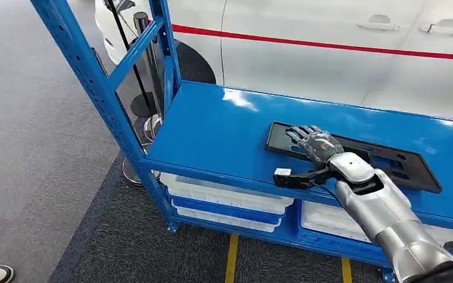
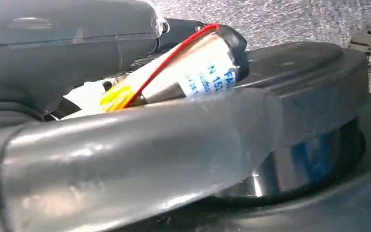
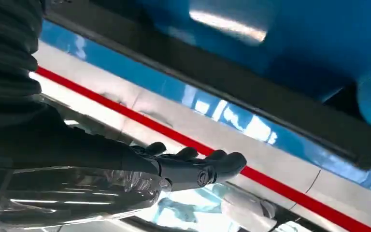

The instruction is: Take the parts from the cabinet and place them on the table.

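Blue steel shelving [image 1: 212, 127] stands in front of a white car [image 1: 330, 53] and carries a flat black part [image 1: 401, 165] on its top shelf. The right hand [image 1: 315, 143] hovers above the part's left end, fingers extended and spread, gripping nothing; the left hand's [image 2: 125, 154] state cannot be determined.

Right arm [image 1: 389, 218]: silver, reaching forward and up from the lower right. Right hand [image 1: 315, 143]: fingers [image 3: 207, 164] stretched flat, slightly spread, palm down, gripping nothing.
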Controlling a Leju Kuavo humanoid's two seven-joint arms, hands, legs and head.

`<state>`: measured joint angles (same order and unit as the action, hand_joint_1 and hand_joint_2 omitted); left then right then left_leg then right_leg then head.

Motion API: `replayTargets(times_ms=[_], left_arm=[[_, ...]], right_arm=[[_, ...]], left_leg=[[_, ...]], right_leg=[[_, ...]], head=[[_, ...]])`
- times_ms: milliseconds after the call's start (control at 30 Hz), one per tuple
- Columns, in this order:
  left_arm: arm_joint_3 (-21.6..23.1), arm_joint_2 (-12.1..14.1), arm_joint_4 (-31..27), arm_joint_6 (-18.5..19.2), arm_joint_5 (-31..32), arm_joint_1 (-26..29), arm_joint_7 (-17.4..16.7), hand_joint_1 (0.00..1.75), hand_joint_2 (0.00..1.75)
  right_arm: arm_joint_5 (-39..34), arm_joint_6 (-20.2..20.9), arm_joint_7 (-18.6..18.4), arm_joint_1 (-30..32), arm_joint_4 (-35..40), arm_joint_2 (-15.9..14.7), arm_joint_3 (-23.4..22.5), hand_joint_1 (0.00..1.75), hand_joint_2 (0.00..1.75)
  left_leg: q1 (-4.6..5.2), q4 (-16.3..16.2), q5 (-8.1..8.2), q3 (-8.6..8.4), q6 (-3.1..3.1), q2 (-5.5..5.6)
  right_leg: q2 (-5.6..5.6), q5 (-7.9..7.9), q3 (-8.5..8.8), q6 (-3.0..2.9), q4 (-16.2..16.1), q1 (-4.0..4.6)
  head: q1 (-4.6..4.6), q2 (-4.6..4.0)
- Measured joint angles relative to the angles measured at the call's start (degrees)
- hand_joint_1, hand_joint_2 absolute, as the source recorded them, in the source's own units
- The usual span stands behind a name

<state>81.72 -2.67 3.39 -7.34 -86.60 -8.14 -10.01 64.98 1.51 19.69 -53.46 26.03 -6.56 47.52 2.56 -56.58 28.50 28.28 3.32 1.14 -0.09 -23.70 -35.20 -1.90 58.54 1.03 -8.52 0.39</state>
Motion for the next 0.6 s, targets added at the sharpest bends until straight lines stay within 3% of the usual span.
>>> replayTargets(times_ms=[233, 467, 533, 600], left_arm=[[0.6, -0.1, 0.0, -0.2, -0.2, -0.1, -0.4, 0.00, 0.00], [1.3, -0.5, 0.0, -0.5, -1.0, -0.2, -0.2, 0.00, 0.00], [1.4, -0.6, 0.0, -0.2, -1.2, 0.2, 2.0, 0.00, 0.00], [1.7, -0.7, 0.0, -0.2, -1.5, 0.5, 3.5, 0.00, 0.00]], right_arm=[[-0.3, -2.2, -1.9, 2.2, -1.0, 0.9, 0.8, 0.00, 1.75], [1.3, -10.2, -12.4, 4.9, -1.1, 4.1, 0.8, 0.00, 1.75], [3.3, -12.4, -16.3, 5.2, -0.9, 5.0, 0.8, 0.00, 1.75], [5.7, -12.0, -19.3, 5.0, 0.7, 5.4, 0.4, 0.00, 1.75]], left_leg=[[0.00, 0.0, 0.01, 0.03, 0.00, -0.02], [0.00, 0.0, 0.00, 0.02, 0.00, -0.05], [0.01, 0.0, 0.00, -0.02, -0.01, -0.06], [0.02, 0.0, 0.00, -0.04, -0.01, -0.07]], right_leg=[[0.02, 0.00, 0.00, 0.00, 0.0, 0.00], [0.06, 0.00, 0.00, 0.00, 0.0, 0.00], [0.08, 0.00, -0.03, 0.00, 0.0, -0.01], [0.11, 0.00, -0.04, 0.00, 0.0, -0.01]], head=[[0.00, 0.00], [0.00, 0.00], [0.00, -0.02], [0.00, 0.00]])
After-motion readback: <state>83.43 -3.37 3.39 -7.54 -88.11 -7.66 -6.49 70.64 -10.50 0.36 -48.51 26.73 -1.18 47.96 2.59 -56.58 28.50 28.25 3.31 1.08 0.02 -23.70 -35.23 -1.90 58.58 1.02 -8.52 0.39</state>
